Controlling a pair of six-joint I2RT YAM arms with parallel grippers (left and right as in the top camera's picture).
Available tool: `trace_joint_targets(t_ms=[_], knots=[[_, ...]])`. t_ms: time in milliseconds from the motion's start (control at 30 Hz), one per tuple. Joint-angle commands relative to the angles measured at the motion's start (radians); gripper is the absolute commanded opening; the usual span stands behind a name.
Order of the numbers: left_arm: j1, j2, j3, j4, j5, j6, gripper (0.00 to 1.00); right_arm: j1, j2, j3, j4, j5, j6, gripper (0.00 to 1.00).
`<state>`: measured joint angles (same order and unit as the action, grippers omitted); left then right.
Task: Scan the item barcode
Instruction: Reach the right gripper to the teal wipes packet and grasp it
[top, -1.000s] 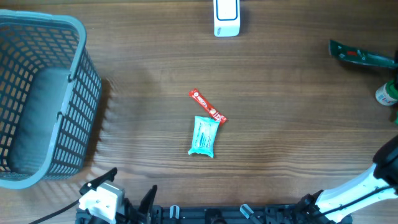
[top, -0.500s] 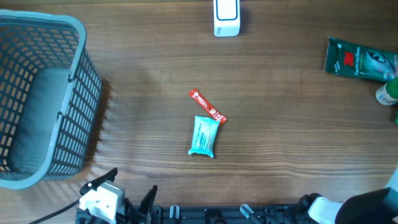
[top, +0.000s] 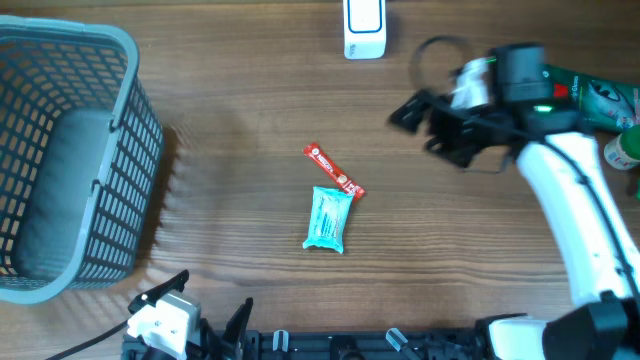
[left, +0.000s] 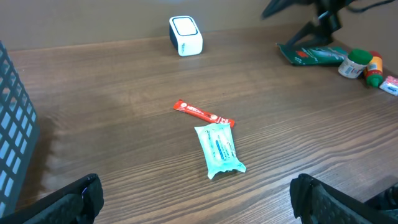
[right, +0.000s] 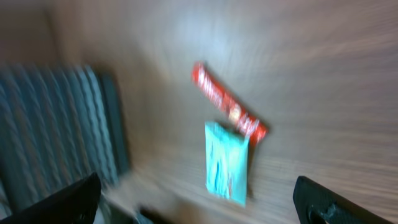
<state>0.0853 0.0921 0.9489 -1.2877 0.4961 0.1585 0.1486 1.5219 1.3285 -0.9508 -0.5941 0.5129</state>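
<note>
On the wooden table (top: 250, 80) the teal packet (top: 329, 218) lies flat ahead of my right gripper (top: 425, 132), jaws apart and empty, beside a red stick (top: 334, 170); it looks light, soft, crinkly, so I'd pinch across its middle.

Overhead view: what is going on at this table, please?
Nothing is held yet. The right claw hangs open and empty over the table, to the right of the red stick pack and the teal packet, which lie touching in the middle. The left claw is open at the near edge. The white scanner stands at the far edge, the grey basket on the left.
</note>
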Motion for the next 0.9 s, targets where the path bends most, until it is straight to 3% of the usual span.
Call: trace_joint_targets(t_ms=[0,233,633,867], knots=[[-0.002,-0.007,-0.001,0.0,0.009,-0.009,1.0,0.139,0.064,-0.057,-0.021,-0.001,-0.118,0.98],[-0.002,-0.007,-0.001,0.0,0.009,-0.009,1.0,0.28,0.126,-0.236,0.164,0.003,-0.023,0.8],[-0.002,-0.007,-0.001,0.0,0.009,-0.009,1.0,0.328,0.14,-0.598,0.721,0.006,0.417,0.72],[-0.002,-0.007,-0.001,0.0,0.009,-0.009,1.0,0.46,0.195,-0.624,0.819,0.09,0.573,0.68]])
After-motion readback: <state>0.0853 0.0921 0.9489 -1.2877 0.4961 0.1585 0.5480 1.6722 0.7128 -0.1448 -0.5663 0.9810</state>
